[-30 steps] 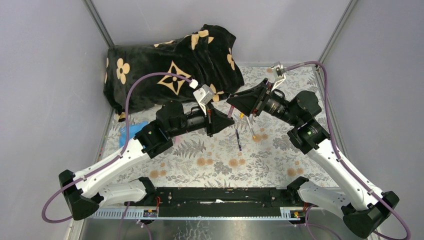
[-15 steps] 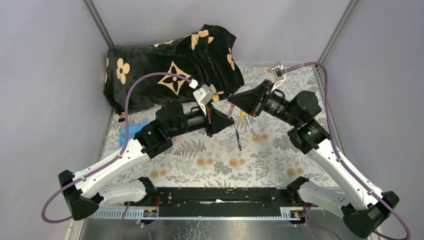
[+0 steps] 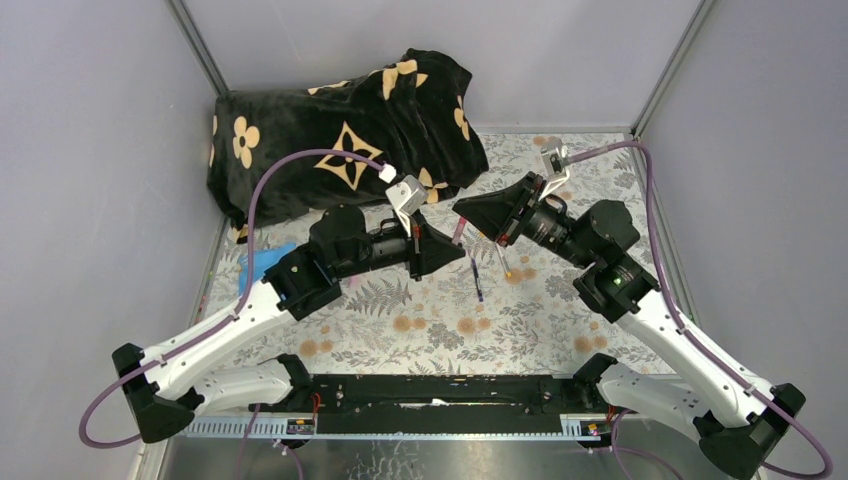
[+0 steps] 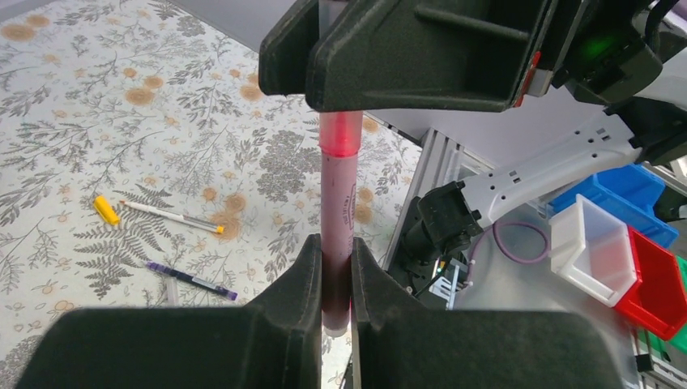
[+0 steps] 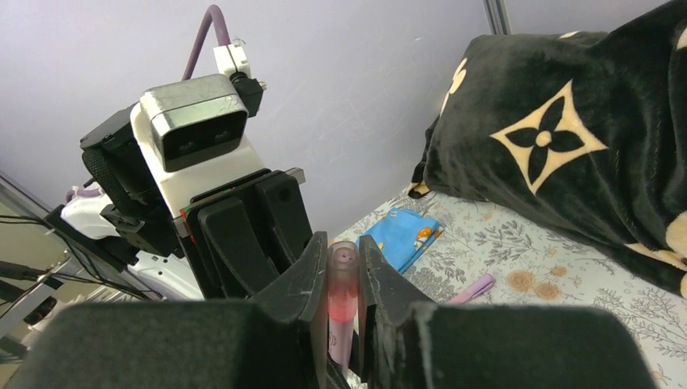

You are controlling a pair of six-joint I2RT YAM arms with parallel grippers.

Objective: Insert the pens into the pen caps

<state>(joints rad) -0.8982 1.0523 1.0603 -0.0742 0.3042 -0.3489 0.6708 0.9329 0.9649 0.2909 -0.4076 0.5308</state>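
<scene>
the left gripper is clamped on the lower end of the pink pen, held in the air above the mat. the right gripper is closed on the pink cap at that pen's upper end, facing the left gripper. in the left wrist view, left of the pink pen, a white pen, a yellow cap and a purple pen lie on the mat, well apart from it.
</scene>
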